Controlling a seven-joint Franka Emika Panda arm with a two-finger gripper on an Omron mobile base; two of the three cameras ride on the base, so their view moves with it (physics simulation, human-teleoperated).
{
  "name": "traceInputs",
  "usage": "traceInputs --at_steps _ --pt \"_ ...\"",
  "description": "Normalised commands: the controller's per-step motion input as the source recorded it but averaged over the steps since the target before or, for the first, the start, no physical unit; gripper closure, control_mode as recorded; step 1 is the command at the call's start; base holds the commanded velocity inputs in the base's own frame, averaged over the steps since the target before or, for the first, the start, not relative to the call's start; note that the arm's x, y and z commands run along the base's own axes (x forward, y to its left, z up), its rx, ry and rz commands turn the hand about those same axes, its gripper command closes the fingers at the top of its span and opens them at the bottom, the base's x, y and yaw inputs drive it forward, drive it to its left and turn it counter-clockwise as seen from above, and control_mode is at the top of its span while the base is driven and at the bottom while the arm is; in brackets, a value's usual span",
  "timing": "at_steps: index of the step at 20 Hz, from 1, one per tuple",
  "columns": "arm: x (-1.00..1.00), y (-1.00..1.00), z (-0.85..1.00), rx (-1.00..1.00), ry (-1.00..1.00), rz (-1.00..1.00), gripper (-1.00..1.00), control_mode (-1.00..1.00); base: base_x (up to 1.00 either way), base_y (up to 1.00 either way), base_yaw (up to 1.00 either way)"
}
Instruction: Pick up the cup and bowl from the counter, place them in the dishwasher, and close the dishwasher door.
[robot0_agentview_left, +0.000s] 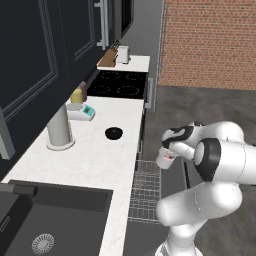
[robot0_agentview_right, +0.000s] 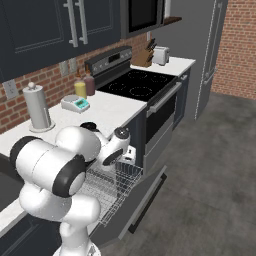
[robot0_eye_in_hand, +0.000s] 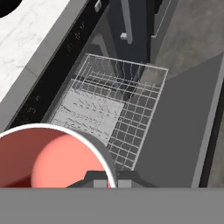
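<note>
— Jaws (robot0_eye_in_hand: 107, 180) gripping what?
— Clamped on the rim of the cup (robot0_agentview_left: 165, 158), its red-pink inside facing the hand camera, held above the dishwasher's pulled-out wire rack (robot0_eye_in_hand: 109, 118).
— Bowl?
— Black bowl (robot0_agentview_left: 113, 133) sits on the white counter (robot0_agentview_left: 90, 160); the dishwasher door (robot0_agentview_right: 145, 200) hangs open.

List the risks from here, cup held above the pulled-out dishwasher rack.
1. The gripper pinches only the rim of the small pale cup with the red-pink inside; it could tilt or slip during lowering.
2. The silver wire-grid rack is open mesh, so the cup may land crooked or tip.
3. The glossy black bowl is on the white speckled counter; shutting the door now would strand it.
</note>
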Motion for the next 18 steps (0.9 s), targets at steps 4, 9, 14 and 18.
traceInputs --at_steps 4,9,14,18 --pt "0.51 -0.09 -0.35 0.00 0.00 0.20 1.00 -1.00 0.00 0.00 0.00" --pt "0.40 -0.03 -0.33 0.00 0.00 0.28 1.00 -1.00 0.00 0.00 0.00" --pt "0.49 -0.03 -0.35 0.00 -0.05 0.17 1.00 -1.00 0.00 0.00 0.00" --pt "0.58 0.00 -0.34 0.00 -0.03 0.13 1.00 -1.00 0.00 0.00 0.00"
